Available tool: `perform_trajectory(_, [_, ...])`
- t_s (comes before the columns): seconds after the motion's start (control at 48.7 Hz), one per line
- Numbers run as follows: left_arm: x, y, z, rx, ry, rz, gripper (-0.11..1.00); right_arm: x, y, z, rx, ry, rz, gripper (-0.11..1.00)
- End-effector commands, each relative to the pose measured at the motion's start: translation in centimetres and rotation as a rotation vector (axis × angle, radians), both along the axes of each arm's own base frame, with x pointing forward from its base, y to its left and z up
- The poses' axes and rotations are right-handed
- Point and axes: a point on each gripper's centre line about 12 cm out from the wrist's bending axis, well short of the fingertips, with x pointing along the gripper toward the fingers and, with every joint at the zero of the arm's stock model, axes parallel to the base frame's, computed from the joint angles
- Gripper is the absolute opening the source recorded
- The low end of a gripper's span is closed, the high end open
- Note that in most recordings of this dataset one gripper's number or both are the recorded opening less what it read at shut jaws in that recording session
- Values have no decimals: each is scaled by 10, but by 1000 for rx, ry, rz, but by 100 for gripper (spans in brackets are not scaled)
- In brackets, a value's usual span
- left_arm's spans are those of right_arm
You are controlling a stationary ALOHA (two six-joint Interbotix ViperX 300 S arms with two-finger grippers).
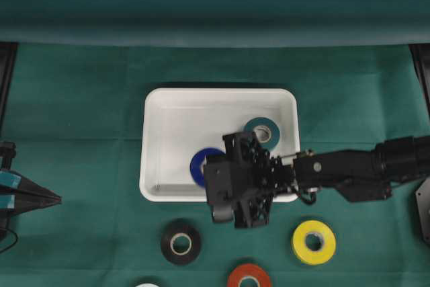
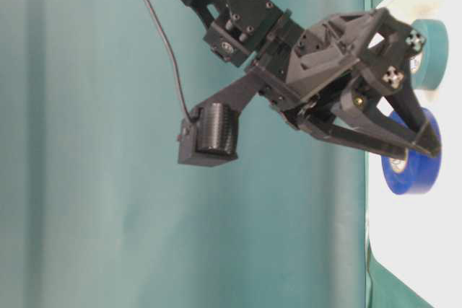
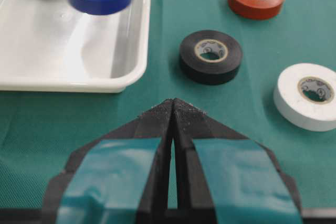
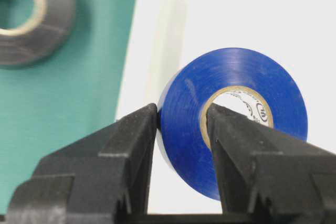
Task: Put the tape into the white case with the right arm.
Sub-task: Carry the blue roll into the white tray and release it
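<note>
Green cloth covers the tabletop; over the white case [image 1: 158, 109] near edge, the right gripper [image 4: 181, 124] pinches the blue tape [image 4: 236, 114] through its wall, light, stiff, probably smooth.

White roll [image 1: 147, 285] cropped at edge

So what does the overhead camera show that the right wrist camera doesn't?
Only the overhead view shows the teal roll lying in the white case, plus yellow and red rolls on the cloth. Only the right wrist view shows one finger inside the blue roll's core, the other outside. Both show the case, blue roll and black roll.
</note>
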Motion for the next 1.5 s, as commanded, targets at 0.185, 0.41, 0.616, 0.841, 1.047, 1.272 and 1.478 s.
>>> perform_trajectory(0.185, [1,0,4,-2,-8,0,0,0,-2,20,-31,-49,19,2])
perform_trajectory(0.41, [1,0,4,-2,-8,0,0,-2,-2,17,-30,-43,20,2])
perform_trajectory(0.616, [1,0,4,-2,-8,0,0,-5,-2,13,-24,-30,14,2])
perform_trajectory(0.841, [1,0,4,-2,-8,0,0,-6,-2,12,-21,-26,8,47])
perform_trajectory(1.047, [1,0,4,-2,-8,0,0,-7,-2,14,-22,-29,7,61])
perform_trajectory(1.272, [1,0,4,-2,-8,0,0,-30,-1,25,-29,-15,-3,61])
perform_trajectory(1.478, [1,0,4,-2,-8,0,0,-71,3,31,-25,-15,-5,61])
